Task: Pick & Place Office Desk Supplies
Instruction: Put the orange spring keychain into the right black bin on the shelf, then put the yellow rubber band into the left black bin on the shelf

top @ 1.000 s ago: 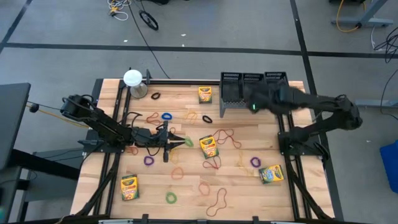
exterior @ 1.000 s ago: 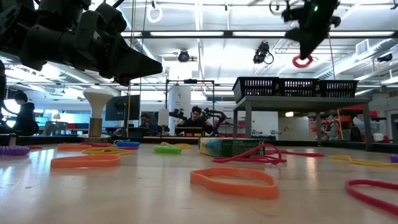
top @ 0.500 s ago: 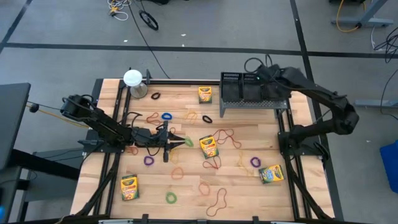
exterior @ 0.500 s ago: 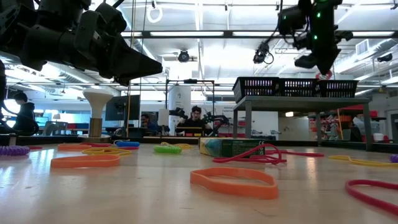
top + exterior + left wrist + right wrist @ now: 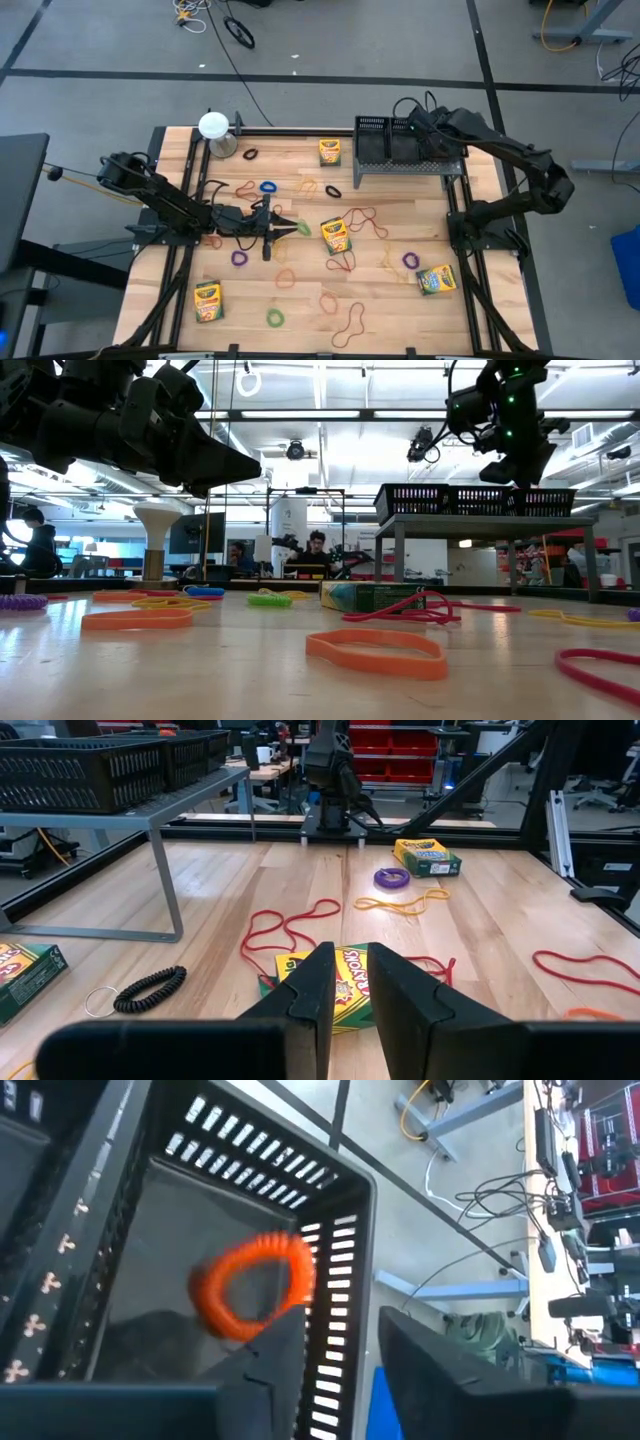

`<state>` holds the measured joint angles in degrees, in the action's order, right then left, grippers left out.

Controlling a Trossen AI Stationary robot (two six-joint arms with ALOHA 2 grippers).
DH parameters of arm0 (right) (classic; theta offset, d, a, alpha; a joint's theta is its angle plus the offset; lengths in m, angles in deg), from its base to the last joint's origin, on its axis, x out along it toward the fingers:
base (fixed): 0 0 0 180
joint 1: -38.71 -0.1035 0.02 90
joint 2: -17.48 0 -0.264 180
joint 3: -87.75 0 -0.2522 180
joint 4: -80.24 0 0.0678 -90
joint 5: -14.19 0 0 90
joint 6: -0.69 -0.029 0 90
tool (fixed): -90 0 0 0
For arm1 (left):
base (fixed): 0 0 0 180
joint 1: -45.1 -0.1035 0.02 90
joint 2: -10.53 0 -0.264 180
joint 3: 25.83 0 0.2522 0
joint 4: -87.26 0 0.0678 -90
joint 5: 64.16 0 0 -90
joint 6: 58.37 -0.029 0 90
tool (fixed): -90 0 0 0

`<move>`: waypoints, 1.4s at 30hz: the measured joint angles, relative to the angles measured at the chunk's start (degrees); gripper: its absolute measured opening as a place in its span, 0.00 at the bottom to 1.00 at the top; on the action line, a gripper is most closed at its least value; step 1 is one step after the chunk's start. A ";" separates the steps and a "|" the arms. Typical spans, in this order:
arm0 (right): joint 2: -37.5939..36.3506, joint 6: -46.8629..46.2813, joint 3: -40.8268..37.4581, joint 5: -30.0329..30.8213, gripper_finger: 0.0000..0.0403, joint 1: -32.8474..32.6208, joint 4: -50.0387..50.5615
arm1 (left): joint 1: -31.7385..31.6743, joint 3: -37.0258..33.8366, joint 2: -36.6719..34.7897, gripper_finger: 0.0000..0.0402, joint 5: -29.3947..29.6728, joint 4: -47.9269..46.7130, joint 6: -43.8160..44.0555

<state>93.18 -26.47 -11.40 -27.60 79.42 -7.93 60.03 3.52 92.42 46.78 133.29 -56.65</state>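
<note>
My right gripper (image 5: 340, 1370) hovers open over the black wire-mesh rack (image 5: 405, 152) at the table's far right. An orange-red coiled rubber band (image 5: 255, 1285) shows blurred inside a rack compartment, just beyond the fingers and apart from them. My left gripper (image 5: 297, 229) waits mid-table, its fingers a narrow gap apart, pointing at a yellow-and-green crayon box (image 5: 336, 235) that lies flat among red loops. More crayon boxes lie at the far middle (image 5: 330, 152), near left (image 5: 207, 300) and near right (image 5: 436, 280). Coloured loops are scattered flat on the wood.
The rack stands on legs (image 5: 400, 555) above the tabletop. A white round-topped object (image 5: 213, 126) stands at the far left corner. Arm frames run along both table sides. In the low view, people sit in the room beyond the table.
My right gripper swung toward the table's far edge, over the rack, and came lower. The red loop that hung below its fingers a second ago no longer hangs there; it now shows inside the rack compartment.
</note>
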 joint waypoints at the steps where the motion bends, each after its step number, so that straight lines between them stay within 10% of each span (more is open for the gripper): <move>1: 0.00 0.00 0.00 0.04 0.37 -0.02 0.25 | -0.01 0.00 0.00 0.17 0.01 0.00 0.00; 10: -5.57 -1.62 0.00 0.10 0.21 -7.18 4.70 | -0.01 0.00 0.00 0.17 0.03 0.37 2.74; 14: -10.29 -4.01 0.00 -0.64 0.03 -16.65 2.80 | -0.01 0.00 0.00 0.17 0.77 0.48 6.72; 22: -12.96 -11.63 -0.05 1.87 0.01 -41.35 -5.76 | 0.10 2.64 -1.66 0.08 4.46 -0.93 7.05; 29: -11.00 -10.15 -6.66 7.78 0.01 -62.08 -25.27 | 0.33 6.23 -9.85 0.01 5.00 -15.02 2.32; 35: -9.97 -0.51 -19.26 9.93 0.02 -72.37 -53.27 | 0.39 6.69 -10.54 0.05 -6.43 -13.01 9.58; 42: -8.16 2.98 -30.41 9.63 0.01 -76.74 -75.80 | 5.00 18.02 -10.49 0.04 0.84 -52.73 13.06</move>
<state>85.01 -23.49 -41.81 -17.98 2.67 -83.72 65.03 21.54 81.93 47.62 80.56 -43.59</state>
